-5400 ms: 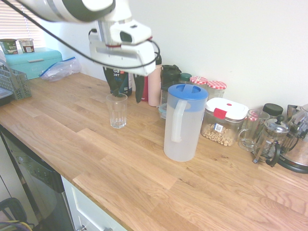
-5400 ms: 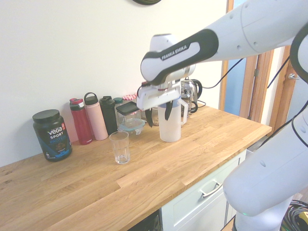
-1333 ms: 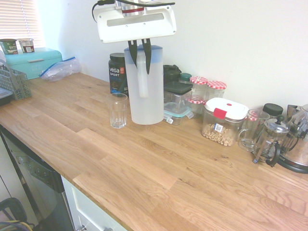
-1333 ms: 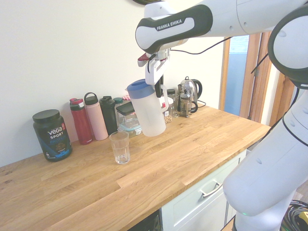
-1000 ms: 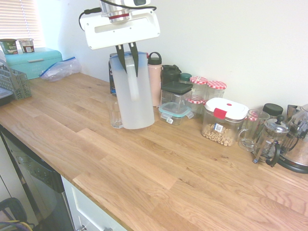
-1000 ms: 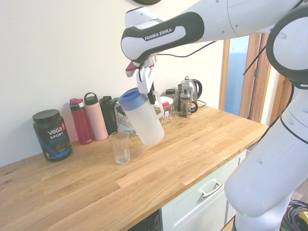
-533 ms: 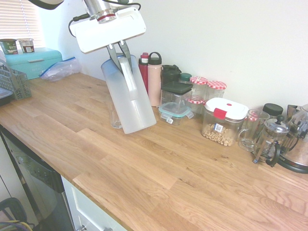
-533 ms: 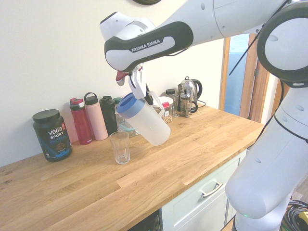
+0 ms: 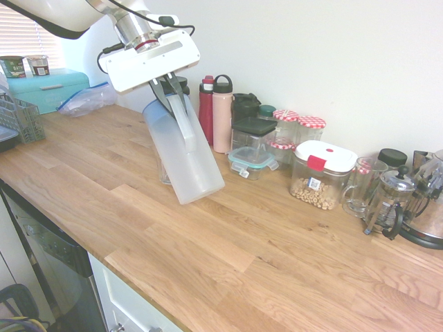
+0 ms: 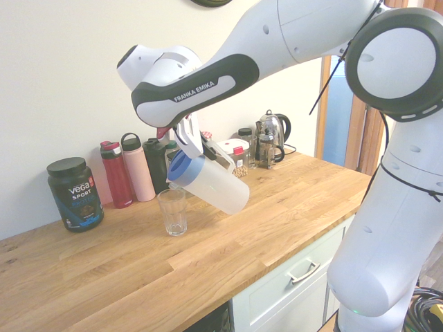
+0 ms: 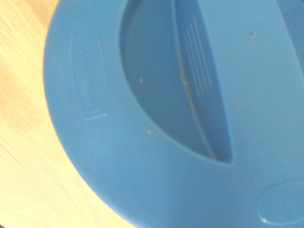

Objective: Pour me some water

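The gripper (image 9: 171, 98) is clamped on the white handle (image 9: 181, 122) of the jug (image 9: 185, 155), which hangs below it, held clear of the counter (image 9: 277, 249) and tipped well over, its blue lid (image 10: 185, 167) leading. Just beyond that lid, lower than the fingers, the glass tumbler (image 10: 173, 213) stands upright on the wood. The water itself cannot be made out in the frosted plastic, and no stream shows; the lip seems to lie over or just beside the tumbler's rim, though neither exterior view settles it.

The step in hand looks like the start of the pour. The next move likely calls for bringing the spout squarely over the glass, then more tilt, added slowly while the grip stays firm. Should the lid edge knock the rim, the light tumbler could tip.
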